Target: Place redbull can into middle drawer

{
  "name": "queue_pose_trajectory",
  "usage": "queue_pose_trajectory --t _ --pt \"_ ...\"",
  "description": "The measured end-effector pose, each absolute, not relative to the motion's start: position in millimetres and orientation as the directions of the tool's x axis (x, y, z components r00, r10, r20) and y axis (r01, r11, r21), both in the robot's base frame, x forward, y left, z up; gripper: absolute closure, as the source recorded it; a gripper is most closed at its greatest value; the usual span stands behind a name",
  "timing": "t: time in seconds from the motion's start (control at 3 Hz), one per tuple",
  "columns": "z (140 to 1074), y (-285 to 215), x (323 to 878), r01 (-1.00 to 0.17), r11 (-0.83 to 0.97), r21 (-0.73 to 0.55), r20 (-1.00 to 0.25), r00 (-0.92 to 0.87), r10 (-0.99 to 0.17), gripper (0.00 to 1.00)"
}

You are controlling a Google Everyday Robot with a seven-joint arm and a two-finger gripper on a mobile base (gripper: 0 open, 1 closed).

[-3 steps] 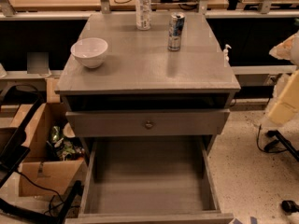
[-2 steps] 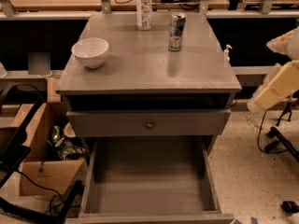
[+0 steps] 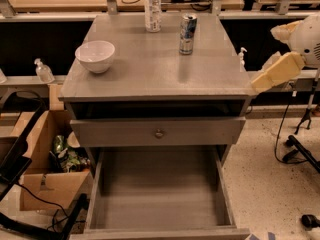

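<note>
The redbull can [image 3: 188,33] stands upright at the back right of the grey cabinet top [image 3: 150,74]. The middle drawer [image 3: 160,199] is pulled out wide below, and its bare floor holds nothing. My gripper [image 3: 265,79], on a cream-coloured arm, hangs just off the right edge of the cabinet top. It is to the right of the can, nearer the front, and well apart from it. It holds nothing that I can see.
A clear plastic bottle [image 3: 153,6] stands left of the can. A white bowl [image 3: 95,55] sits at the left of the top. A shut drawer front with a round knob [image 3: 159,132] lies above the open drawer. A cardboard box [image 3: 50,169] stands on the floor at left. Cables lie at right.
My arm and gripper have come in from the right, moving left toward the cabinet's right edge. The can, bottle, bowl and drawer have not moved.
</note>
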State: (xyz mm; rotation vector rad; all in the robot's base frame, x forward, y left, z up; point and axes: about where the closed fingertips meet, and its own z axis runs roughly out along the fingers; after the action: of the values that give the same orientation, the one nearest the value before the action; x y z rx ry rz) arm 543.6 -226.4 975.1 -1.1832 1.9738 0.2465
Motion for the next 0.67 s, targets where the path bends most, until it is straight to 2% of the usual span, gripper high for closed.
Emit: queue_pose_trajectory --t 0.33,0.67 --pt "975 -226 544 -0.81 0.543 -0.224 -0.719 -0.239 -0.653 0.0" --pt "978 -220 577 -0.799 0.55 -0.244 -0.779 -0.176 -0.602 0.0"
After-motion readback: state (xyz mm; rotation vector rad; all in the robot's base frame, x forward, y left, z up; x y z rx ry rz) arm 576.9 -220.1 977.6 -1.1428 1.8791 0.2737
